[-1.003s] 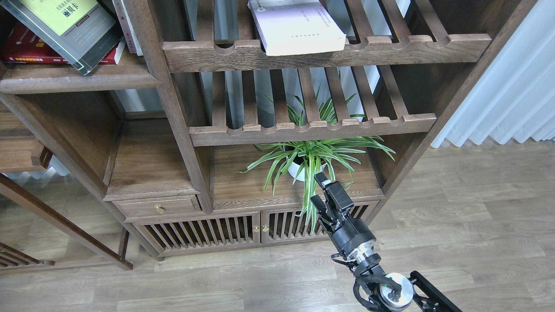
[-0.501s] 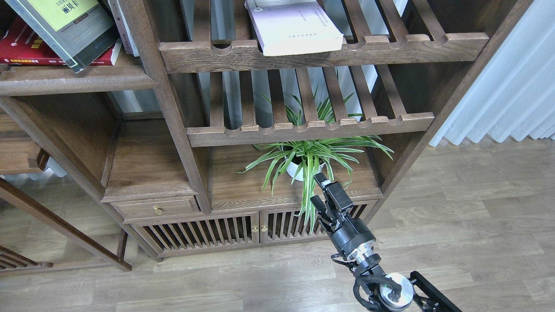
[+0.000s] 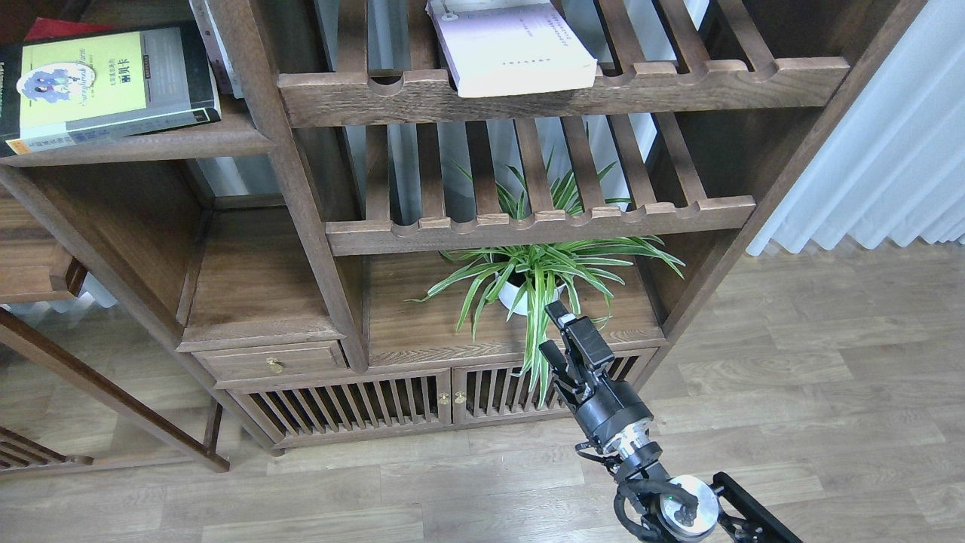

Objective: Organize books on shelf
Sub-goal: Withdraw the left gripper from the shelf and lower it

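Observation:
The black book with a yellow-green panel (image 3: 98, 83) lies flat on the solid dark-brown shelf (image 3: 151, 143) at the top left. It rests on the red book (image 3: 56, 29), of which only a corner shows behind it. The thick white-lilac book (image 3: 513, 49) lies on the upper slatted rack at top centre, its end sticking out over the front rail. My right gripper (image 3: 552, 329) is open and empty, low in the view in front of the plant, far from all the books. My left gripper is out of view.
A pale book (image 3: 211, 41) stands upright against the bookcase post, right of the black book. A potted spider plant (image 3: 539, 275) sits under the lower slatted rack (image 3: 543, 222). A drawer (image 3: 275, 360) and slatted doors (image 3: 354, 403) are below. A white curtain (image 3: 889, 151) hangs at the right.
The black book was tilted up over the red one and now lies flat on it on the shelf. My right arm has not moved.

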You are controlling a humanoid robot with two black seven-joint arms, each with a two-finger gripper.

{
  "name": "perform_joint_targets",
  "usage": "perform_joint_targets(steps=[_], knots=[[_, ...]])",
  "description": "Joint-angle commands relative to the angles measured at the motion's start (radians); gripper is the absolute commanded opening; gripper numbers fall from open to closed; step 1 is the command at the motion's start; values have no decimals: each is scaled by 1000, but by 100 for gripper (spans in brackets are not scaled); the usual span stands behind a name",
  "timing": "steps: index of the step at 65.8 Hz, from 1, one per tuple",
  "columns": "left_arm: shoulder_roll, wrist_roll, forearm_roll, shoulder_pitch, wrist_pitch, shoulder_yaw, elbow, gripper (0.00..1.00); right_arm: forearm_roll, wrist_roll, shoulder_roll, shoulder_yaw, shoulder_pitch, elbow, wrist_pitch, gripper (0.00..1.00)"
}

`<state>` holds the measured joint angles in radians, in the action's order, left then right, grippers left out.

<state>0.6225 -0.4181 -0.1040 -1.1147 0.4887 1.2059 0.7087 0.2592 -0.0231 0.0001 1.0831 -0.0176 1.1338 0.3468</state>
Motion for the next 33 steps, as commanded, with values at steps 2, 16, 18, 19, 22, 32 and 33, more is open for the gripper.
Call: perform_joint_targets(steps=[2,16,18,19,22,32,33], knots=[[-29,-1,-94,70,0,0,44,99,0,2,0,3,-1,3,3,99],[-70,5,-149,141,0,4,61,100,0,2,0,12,1,4,40,99],[-86,8,-163,145,0,6,66,100,0,2,0,14,1,6,41,99],[-95,12,-175,147,0,6,69,100,0,2,0,15,1,6,41,99],[-113,21,-200,151,0,11,83,100,2,3,0,17,2,7,43,99],[-127,68,-249,217,0,12,164,99,2,3,0,17,1,24,72,99],[-127,80,-250,233,0,12,181,99,2,2,0,17,2,26,81,99]])
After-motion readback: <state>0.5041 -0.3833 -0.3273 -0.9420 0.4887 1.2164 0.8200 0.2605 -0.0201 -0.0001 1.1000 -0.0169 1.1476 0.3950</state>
